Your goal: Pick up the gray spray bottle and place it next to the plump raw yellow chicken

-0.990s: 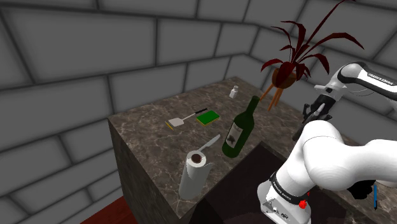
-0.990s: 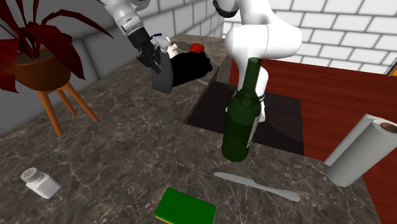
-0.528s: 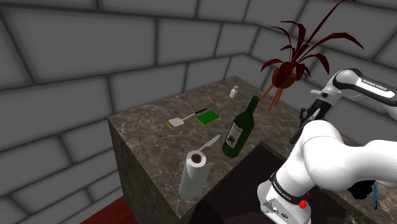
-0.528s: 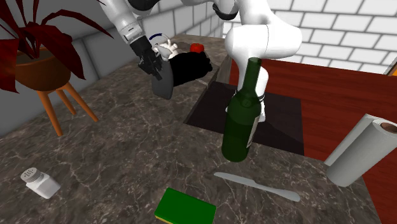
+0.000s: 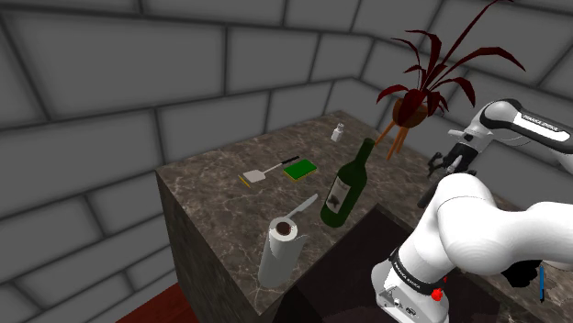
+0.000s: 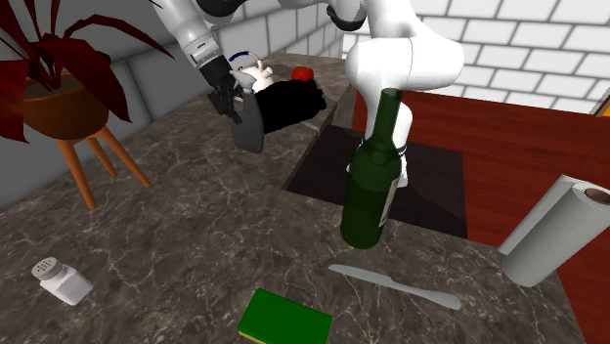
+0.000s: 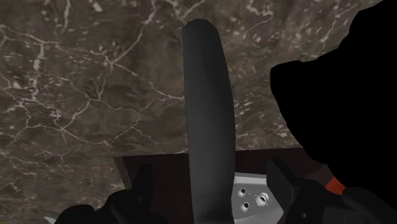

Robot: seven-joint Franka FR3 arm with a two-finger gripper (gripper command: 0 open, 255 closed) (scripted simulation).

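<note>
Grey and long, the spray bottle (image 6: 250, 125) stands between the tool's open fingers, which we judge to have let go of it. The bottle looks set down on the desk, with the desk (image 6: 176, 215) bearing it. In the wrist view it runs straight out between the two fingers (image 7: 143, 186). We read the carry as over, with the bottle now resting on the marbled top.

The chicken (image 6: 258, 74), drawn pale rather than yellow, lies just behind the tool. It sits beside a black lump (image 6: 293, 103), with a small red thing (image 6: 302, 71) beyond. So the bottle is already near its goal, and the step in hand looks like the release.

Bare desk lies under the bottle, between the chicken and the sink (image 6: 435, 195). Standing there keeps it next to the chicken without nudging it. The black lump is close, so backing away wants care.
</note>
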